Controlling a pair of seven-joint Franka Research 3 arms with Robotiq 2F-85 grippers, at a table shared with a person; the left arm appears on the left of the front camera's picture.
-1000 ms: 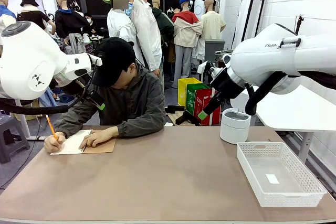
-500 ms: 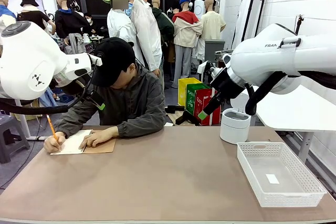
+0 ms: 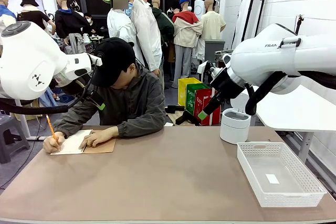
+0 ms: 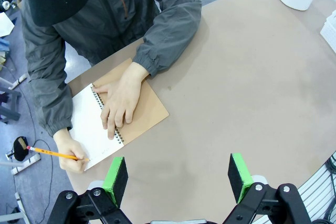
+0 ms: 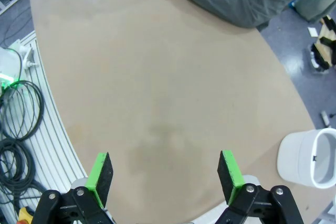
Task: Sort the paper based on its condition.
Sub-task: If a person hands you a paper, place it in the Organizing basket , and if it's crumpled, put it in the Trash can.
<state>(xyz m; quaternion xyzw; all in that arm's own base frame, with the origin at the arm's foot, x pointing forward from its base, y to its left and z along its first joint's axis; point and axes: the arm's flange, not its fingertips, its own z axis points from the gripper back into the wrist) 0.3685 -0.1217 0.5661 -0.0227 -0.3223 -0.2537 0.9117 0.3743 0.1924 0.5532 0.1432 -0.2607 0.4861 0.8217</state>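
Over the table (image 3: 168, 182), left gripper (image 4: 177, 169) and right gripper (image 5: 164, 169) are held open (empty) while the far-left notebook (image 4: 151, 111) is written in; a handover seems awaited.

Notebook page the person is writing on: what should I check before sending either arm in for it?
1. Left end effector open and empty: ok.
2. Right end effector open and empty: ok.
3. Page free of hands: not ok. One hand lies flat on the notebook, and the other writes on the page with a pencil.
4. Page detached from the spiral binding: cannot tell.
5. White basket has room: ok.
6. White bin top open: ok.
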